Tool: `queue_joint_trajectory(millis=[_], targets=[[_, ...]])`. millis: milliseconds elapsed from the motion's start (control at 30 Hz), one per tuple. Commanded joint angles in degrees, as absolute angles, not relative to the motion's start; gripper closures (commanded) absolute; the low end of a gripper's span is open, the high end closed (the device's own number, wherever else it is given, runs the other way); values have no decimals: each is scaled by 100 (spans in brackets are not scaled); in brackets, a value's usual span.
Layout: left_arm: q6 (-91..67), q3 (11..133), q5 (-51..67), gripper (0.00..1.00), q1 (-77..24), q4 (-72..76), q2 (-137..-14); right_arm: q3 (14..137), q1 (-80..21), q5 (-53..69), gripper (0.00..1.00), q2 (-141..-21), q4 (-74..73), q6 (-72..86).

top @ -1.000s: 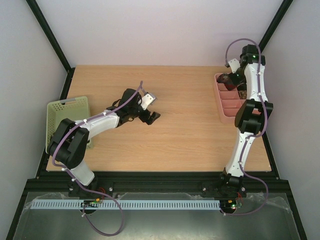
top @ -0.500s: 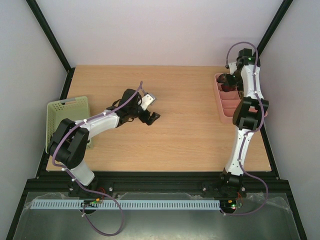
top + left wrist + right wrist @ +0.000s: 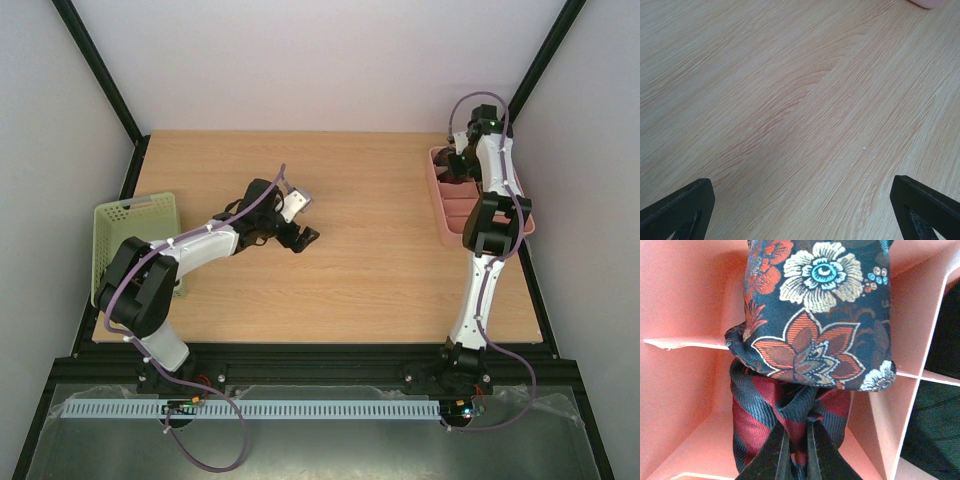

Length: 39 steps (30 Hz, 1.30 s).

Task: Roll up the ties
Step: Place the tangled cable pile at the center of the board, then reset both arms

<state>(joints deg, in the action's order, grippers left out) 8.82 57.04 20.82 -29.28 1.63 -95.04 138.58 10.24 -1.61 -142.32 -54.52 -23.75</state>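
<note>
My right gripper (image 3: 796, 452) is shut on a coiled dark red tie with navy stripes (image 3: 752, 420), held inside a compartment of the pink divided tray (image 3: 685, 390). A rolled dark floral tie (image 3: 815, 315) lies just beyond it, over the divider. In the top view the right gripper (image 3: 460, 165) is down at the tray's far end (image 3: 440, 215). My left gripper (image 3: 298, 228) hovers over the middle of the table, open and empty. In the left wrist view its two fingertips (image 3: 677, 207) stand far apart over bare wood.
A pale green mesh basket (image 3: 135, 225) sits at the table's left edge. Dark fabric (image 3: 935, 425) fills the tray compartments to the right of the held tie. The tray's corner (image 3: 927, 3) shows at the top of the left wrist view.
My right arm has moved slightly left and down into the tray's far compartment with the tie. The left arm has not moved.
</note>
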Motion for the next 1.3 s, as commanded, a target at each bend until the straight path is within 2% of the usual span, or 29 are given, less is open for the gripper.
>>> queue_joint_trajectory(millis=[0,33,167,333,367,433,567,633,833,967,1133,1267], targets=[[878,5785,2209,1,-2889,0,-9620,13791,898,-247,98,-14697,-5632,-2334],[872,5805,2222,1,-2891,-4,-9638,13790,888,-276,98,-14724,-5593,-2315],[948,5951,2183,1,-2889,-144,-9644,13864,894,-418,83,-14731,-5663,-2335],[1055,6060,2023,1,-2892,-235,-9403,13757,888,-185,58,-14008,-5855,-2332],[1075,6106,2001,1,-2892,-259,-9344,13719,894,-118,52,-13819,-5837,-2322],[1095,6199,1942,1,-2887,-340,-9242,13663,896,-3,33,-13479,-5810,-2281],[1125,6524,1718,1,-2860,-651,-9105,13640,896,301,16,-12883,-5833,-2186],[1111,6730,1635,1,-2791,-855,-9071,13619,896,425,2,-12598,-5880,-2114],[883,7655,1398,1,-2475,-1649,-9177,13515,929,909,1,-11769,-5949,-1798],[1078,8436,2099,1,-2068,-2392,-9468,13184,1045,1602,1,-11127,-5686,-1367],[697,9186,2282,1,-1432,-3076,-9768,11635,1107,2630,1,-10108,-4771,-847],[681,9166,2092,1,-982,-3486,-9775,10249,1107,3934,1,-9467,-4144,-752]])
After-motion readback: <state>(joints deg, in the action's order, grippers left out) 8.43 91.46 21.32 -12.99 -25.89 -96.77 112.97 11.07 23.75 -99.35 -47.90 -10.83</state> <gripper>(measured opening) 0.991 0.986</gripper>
